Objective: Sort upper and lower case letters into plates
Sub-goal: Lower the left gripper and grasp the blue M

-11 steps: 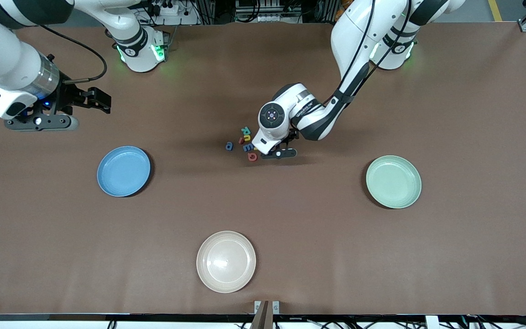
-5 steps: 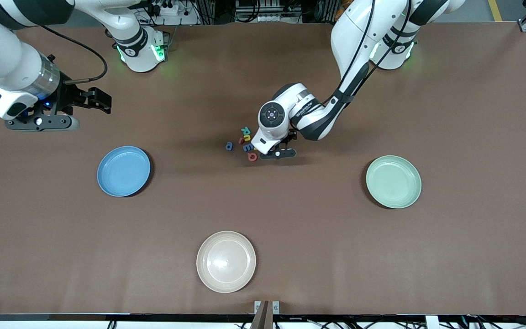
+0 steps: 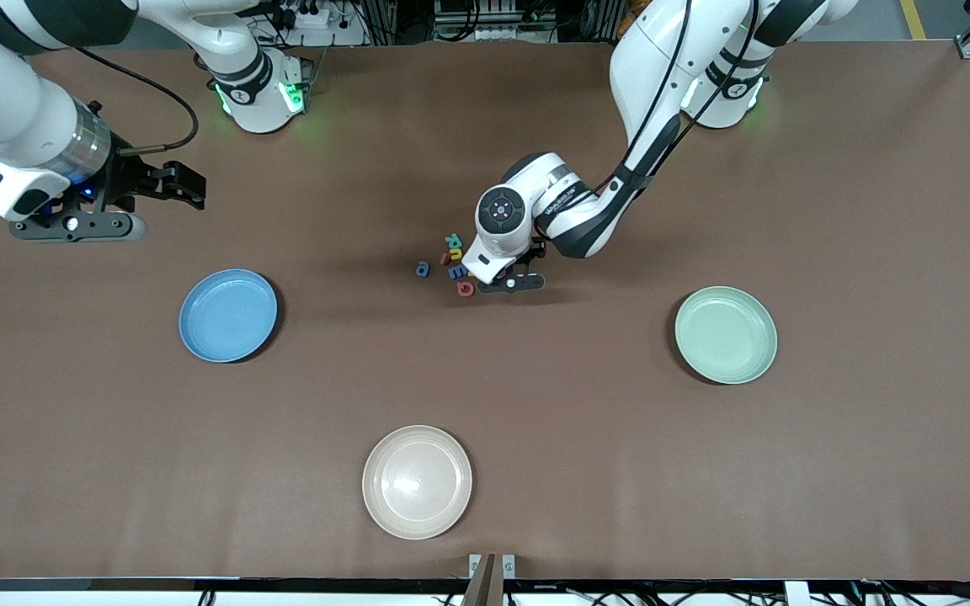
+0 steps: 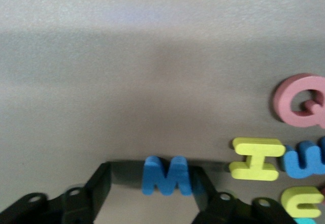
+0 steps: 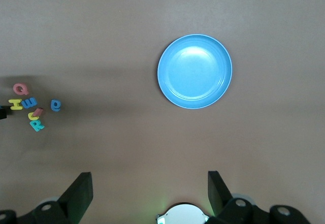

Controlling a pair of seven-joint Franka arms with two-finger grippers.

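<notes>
- Evidently the first pick is in hand: the left gripper [image 3: 508, 282] is down on the table [image 3: 620, 471] at the cluster of letters [image 3: 454, 261], which lies mid-table, nearer the robots' bases than any plate.
- In the left wrist view its fingers [image 4: 99, 183] bracket a blue M [image 4: 165, 176]. One finger touches the M's edge and the other stands a little apart, so the jaws are around it but not yet clamped.
- A yellow H [image 4: 256, 159] lies just beside the M, with a pink Q [image 4: 299, 100] near it.
- The right gripper [image 3: 190, 189] waits in the air, its fingers spread wide and empty, over bare table toward the right arm's end.
- Both sorting plates look empty: the light blue plate [image 3: 190, 316] toward the right arm's end and the mint green plate [image 3: 726, 335] toward the left arm's end. A beige plate [image 3: 417, 481] sits nearest the front camera.
- Next, I judge, the jaws must finish closing on the M alone, without nudging the H, and then lift straight up. Which plate takes capitals cannot be told yet.
- Against the earlier front frames little differs. The left gripper has edged slightly toward the letters, while the plates, the visible letters and the right arm have stayed put.
</notes>
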